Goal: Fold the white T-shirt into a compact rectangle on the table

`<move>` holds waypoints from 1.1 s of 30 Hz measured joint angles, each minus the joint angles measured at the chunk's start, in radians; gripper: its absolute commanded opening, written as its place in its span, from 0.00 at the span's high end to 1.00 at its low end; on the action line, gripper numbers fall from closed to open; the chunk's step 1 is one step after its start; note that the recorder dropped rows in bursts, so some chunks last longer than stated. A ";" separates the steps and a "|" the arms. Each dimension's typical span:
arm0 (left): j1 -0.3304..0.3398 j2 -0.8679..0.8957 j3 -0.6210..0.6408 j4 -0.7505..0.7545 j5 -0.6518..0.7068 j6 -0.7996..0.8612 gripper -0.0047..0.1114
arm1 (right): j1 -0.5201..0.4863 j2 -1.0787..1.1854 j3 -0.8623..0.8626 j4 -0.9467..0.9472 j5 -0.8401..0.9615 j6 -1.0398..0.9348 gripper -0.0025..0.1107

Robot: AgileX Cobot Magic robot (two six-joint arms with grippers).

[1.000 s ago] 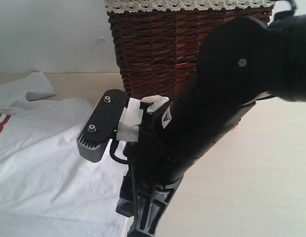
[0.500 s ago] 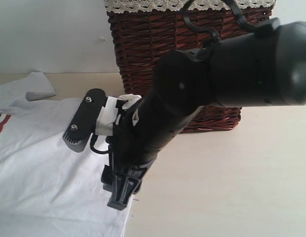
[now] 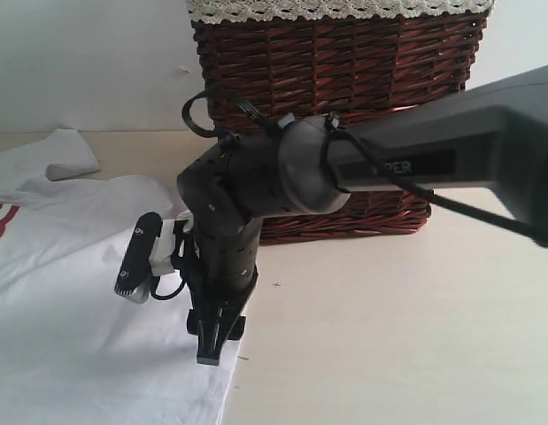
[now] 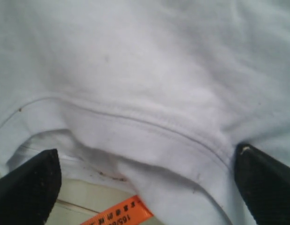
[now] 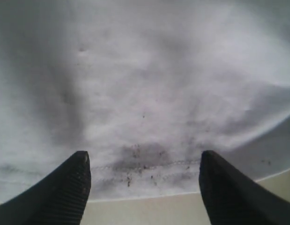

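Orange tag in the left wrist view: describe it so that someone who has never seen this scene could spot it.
The white T-shirt fills nearly the whole left wrist view. Follow its stitched collar band to the fabric's edge. The orange tag pokes out there, the only bright colour in the picture, with dark printed characters on it.

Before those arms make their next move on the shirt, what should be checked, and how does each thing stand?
1. Left jaws open: ok, spread wide over the white T-shirt collar, near the orange tag.
2. Right jaws open: ok, standing either side of the stitched hem.
3. Hem within the right jaws' reach: ok, it lies flat on the table between them.
4. Shirt lying smooth: not ok, a sleeve is rumpled.
5. Right arm clear of the wicker basket: cannot tell.
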 measured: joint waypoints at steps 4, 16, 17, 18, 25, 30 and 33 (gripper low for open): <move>0.000 0.000 0.000 0.000 0.000 0.000 0.13 | -0.005 0.039 -0.032 -0.004 -0.006 0.000 0.41; 0.000 0.000 0.000 0.000 -0.004 0.004 0.13 | -0.065 0.080 -0.063 0.042 -0.005 -0.003 0.52; 0.000 0.000 0.000 0.000 -0.004 0.004 0.13 | -0.065 0.080 -0.063 0.050 -0.003 -0.006 0.57; 0.000 0.000 0.000 0.000 -0.004 0.004 0.13 | -0.065 0.080 -0.063 0.054 -0.001 -0.011 0.63; 0.000 0.000 0.000 -0.002 -0.004 0.004 0.13 | -0.065 0.086 -0.063 0.058 0.013 -0.069 0.98; 0.000 0.000 0.000 -0.004 -0.007 0.004 0.13 | -0.063 0.084 -0.064 0.061 0.019 -0.118 0.98; 0.000 0.000 0.000 -0.004 -0.007 0.004 0.13 | -0.050 0.076 -0.064 0.077 0.045 -0.165 0.98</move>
